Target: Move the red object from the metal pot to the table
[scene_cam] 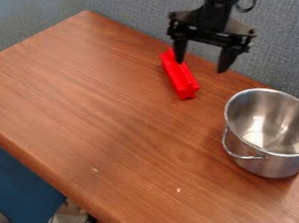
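- Overhead, the gripper [210,52] was found hanging above the far edge of the table [97,118], pointed nearly straight down, its two dark fingers [180,44] spread wide with nothing held between them.
- Below and to the camera-left of the gripper, the red object [181,74] was noted lying flat on the wood, with the camera-left fingertip right at its upper end.
- Its long axis was recorded as running diagonally, from upper left toward lower right in the view, roughly across the line of the fingers.
- Well apart, to the lower right, the metal pot [270,130] was observed upright and empty.
- With the block on the table and outside the pot, the transfer was judged complete; any further move would need only a clear retreat.
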Available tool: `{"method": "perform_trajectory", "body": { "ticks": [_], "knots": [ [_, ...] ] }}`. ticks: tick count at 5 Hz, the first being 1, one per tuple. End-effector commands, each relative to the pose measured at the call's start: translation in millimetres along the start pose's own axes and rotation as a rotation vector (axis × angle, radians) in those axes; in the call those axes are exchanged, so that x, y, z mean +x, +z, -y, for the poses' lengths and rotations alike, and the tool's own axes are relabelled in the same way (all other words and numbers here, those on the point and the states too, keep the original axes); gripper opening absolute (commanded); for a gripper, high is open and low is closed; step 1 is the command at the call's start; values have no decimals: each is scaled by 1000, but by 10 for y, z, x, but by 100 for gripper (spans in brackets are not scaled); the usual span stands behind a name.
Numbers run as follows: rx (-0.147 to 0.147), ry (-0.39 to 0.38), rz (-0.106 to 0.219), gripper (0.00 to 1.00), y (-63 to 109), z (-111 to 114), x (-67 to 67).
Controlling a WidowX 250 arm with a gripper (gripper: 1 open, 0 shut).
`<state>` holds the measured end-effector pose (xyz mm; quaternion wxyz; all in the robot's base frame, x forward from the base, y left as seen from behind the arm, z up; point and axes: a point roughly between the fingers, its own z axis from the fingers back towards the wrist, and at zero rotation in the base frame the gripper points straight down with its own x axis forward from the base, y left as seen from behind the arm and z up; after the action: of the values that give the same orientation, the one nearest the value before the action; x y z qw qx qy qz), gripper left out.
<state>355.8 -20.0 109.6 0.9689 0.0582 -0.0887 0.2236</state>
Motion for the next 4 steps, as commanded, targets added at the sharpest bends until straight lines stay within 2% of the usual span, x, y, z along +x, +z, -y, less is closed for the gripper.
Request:
{"method": "perform_trajectory", "body": {
  "ticks": [1,2,3,4],
  "knots": [
    [35,74,16,100,135,115,127],
    [92,200,-24,100,122,166,109],
    [134,206,-33,100,-22,70,188],
    [169,177,-36,100,-122,-39,288]
  ]
}}
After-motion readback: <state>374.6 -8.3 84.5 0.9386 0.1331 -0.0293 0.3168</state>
